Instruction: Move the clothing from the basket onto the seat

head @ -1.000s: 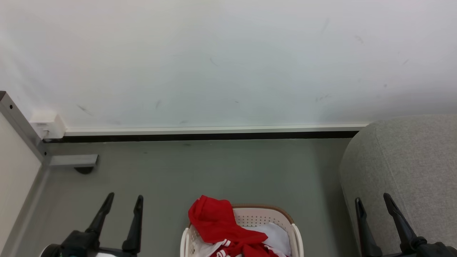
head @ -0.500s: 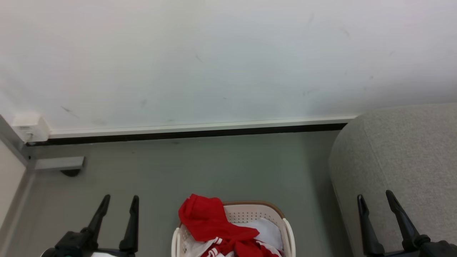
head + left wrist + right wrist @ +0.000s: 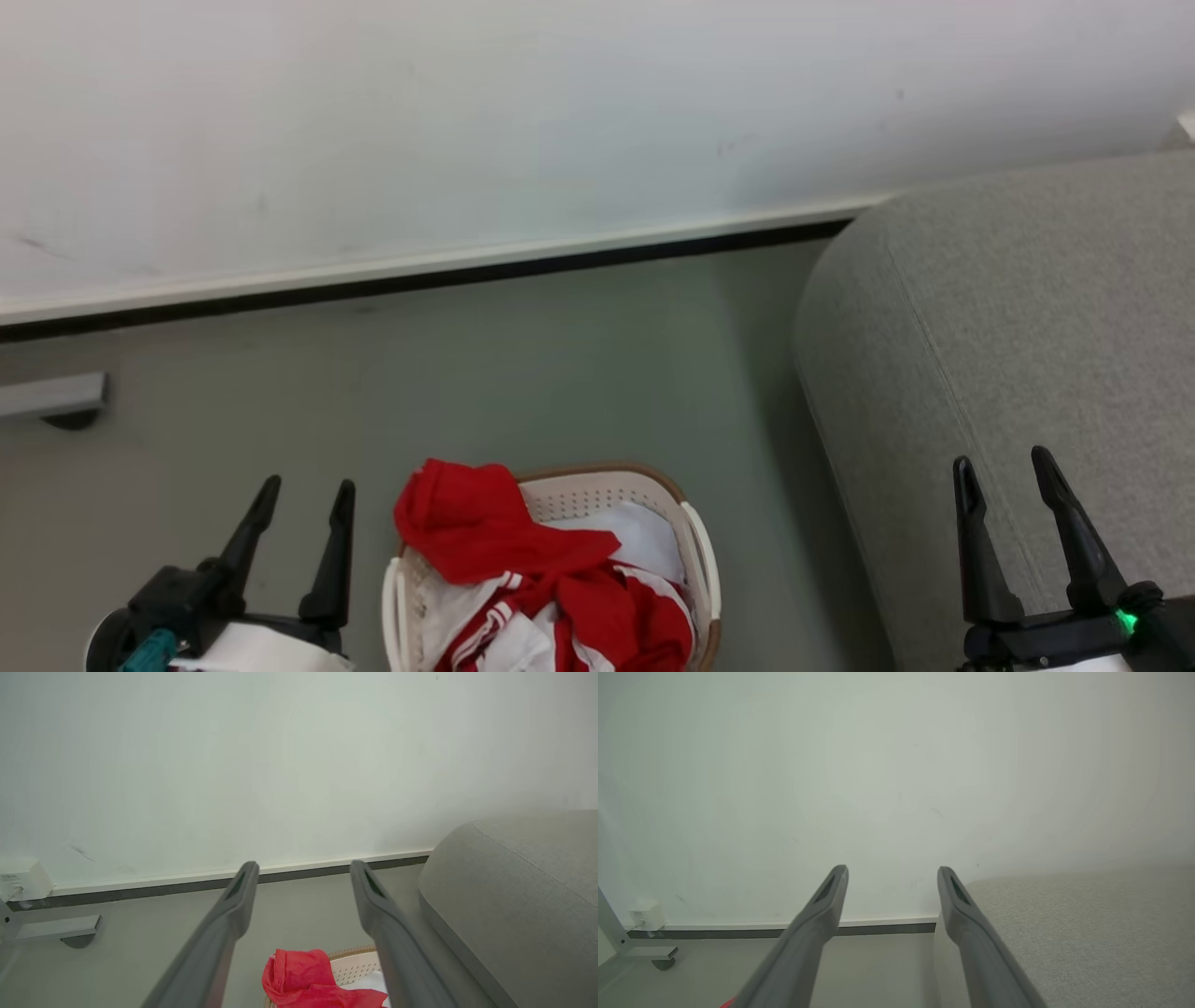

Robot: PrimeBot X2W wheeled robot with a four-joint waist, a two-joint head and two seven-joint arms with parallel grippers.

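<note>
Since a second ago the head camera has swung and tipped, so the whole picture has slid. What lies along the bottom edge now sits further left and higher, and much more grey upholstery fills the right side. Nothing on the ground itself appears to have shifted.

The clothing (image 3: pixel 523 551) is heaped in the basket (image 3: pixel 597 483) at the bottom centre of the head view. A red piece is draped over the rim at the upper left of the pile, with white fabric and red-and-white striped trim beneath it. None of it is on the seat (image 3: pixel 1008 327), the grey sofa whose rounded end takes up the right of the frame. A strip of bare floor (image 3: pixel 560 355) lies between sofa and basket.

The left gripper (image 3: pixel 308 483) stands at the lower left, just beside the basket, its fingers spread wide and holding nothing. The right gripper (image 3: pixel 1001 457), at the lower right in front of the sofa, is likewise wide apart and empty.

The step in hand looks like the first reach. To do it well, I would lower the left gripper over the raised red fold, which offers the easiest pinch. It should close on cloth alone, not on the perforated wall or rim. Then it should lift high enough for trailing fabric to clear the basket before carrying the piece across to the sofa.
</note>
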